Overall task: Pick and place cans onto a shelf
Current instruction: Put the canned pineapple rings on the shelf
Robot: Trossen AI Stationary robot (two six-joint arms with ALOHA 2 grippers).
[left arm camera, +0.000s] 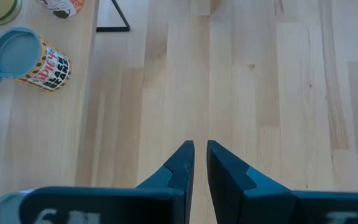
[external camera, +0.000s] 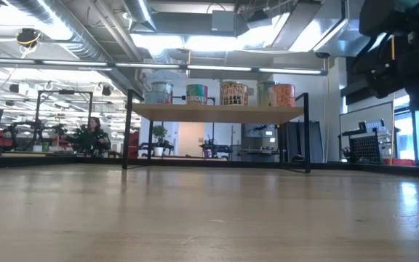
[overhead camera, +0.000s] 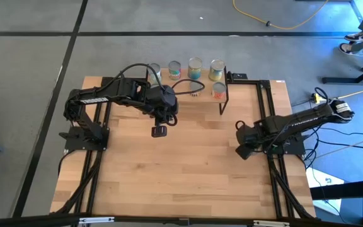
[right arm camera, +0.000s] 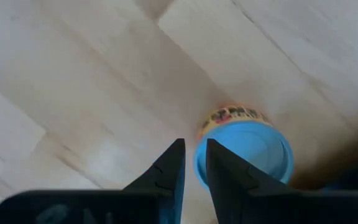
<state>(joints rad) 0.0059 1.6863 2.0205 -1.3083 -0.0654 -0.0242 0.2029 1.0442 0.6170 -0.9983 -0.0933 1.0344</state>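
cans along shelf edge — one can on tabletop

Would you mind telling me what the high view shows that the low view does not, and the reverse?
Only the high view shows both arms whole: the left gripper over the middle of the table, the right gripper near the right rail, both empty, plus the cans' silvery tops from above.

Only the low view shows the cans' labels from the side, the open space beneath the shelf and the room behind.

Both show the cans standing in a row on the shelf at the table's far edge.
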